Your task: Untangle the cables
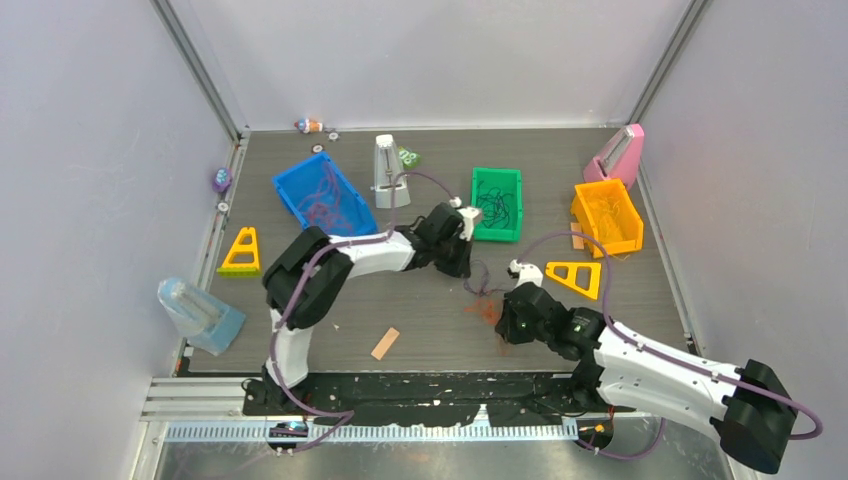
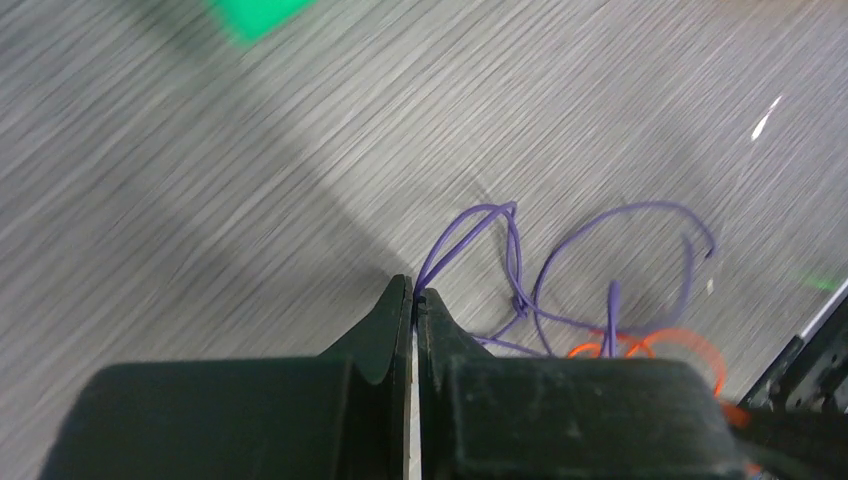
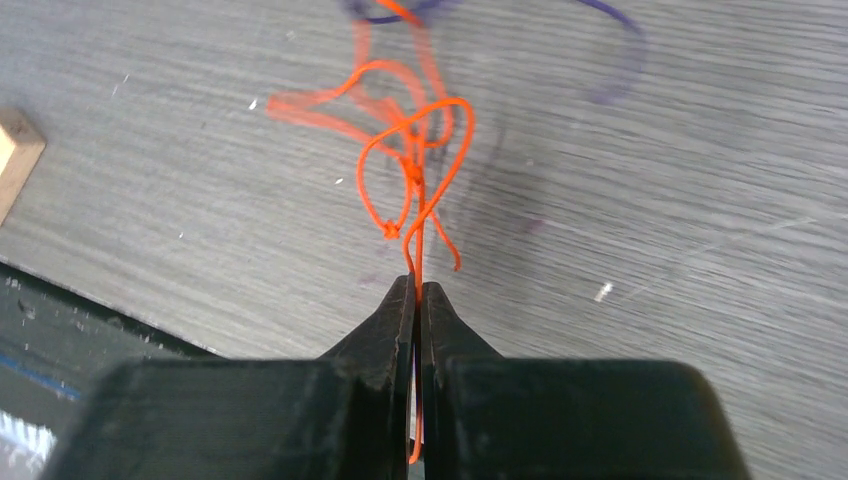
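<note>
Near edge: 1 tan wooden stick (image 1: 385, 343) lying flat on the table (image 1: 430, 320). Right gripper (image 3: 415, 290) is clamped on the orange cable (image 3: 416, 245). Left gripper (image 2: 413, 292) is clamped on the purple cable (image 2: 514, 250). 2 loose cables mid-table between the two grippers, purple loops crossing the orange loop. Farther out, 2 wedges: left yellow triangle (image 1: 241, 252), right yellow triangle (image 1: 576, 277). At the back, 3 bins: blue bin (image 1: 292, 200), green bin (image 1: 497, 237), orange bin (image 1: 590, 222). Thin wires show in the blue and green bins.
</note>
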Robot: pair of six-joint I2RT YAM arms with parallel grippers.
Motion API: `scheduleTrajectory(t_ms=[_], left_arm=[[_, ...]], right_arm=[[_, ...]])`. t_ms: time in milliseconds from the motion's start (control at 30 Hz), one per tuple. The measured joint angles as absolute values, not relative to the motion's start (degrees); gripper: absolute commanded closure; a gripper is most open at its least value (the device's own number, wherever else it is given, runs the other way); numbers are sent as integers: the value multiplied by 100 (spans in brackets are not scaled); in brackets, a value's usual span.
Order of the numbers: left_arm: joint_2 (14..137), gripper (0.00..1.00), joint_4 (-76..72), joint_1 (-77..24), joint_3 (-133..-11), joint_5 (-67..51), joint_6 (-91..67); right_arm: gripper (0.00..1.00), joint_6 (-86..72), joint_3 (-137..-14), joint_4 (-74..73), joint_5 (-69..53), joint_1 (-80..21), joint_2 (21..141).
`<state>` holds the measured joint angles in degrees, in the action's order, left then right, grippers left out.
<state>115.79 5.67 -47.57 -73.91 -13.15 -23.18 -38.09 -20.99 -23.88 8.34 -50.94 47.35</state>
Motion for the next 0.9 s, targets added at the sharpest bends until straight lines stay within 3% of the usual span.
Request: scheduleTrajectory(t_ms=[200,433,767,900], left_arm=[[9977,100,303,-3798,-5793,-1151,-2510],[7220,100,19,-2497,-4292,-386,-2947],[4775,100,1393,-1507,-4134,1157,-3262],[4375,100,1852,-1280,-4244,1422,-3363]], right_arm=[[95,-4357,-2099,-2943,1688,-5094,4254],[95,-5406,-2209,-3900,3017,-5094,3662],[95,-6761,-2423,-5096,4412,-5076,2969],[95,-6414,-2423,-4936,4442,-5070,2910]])
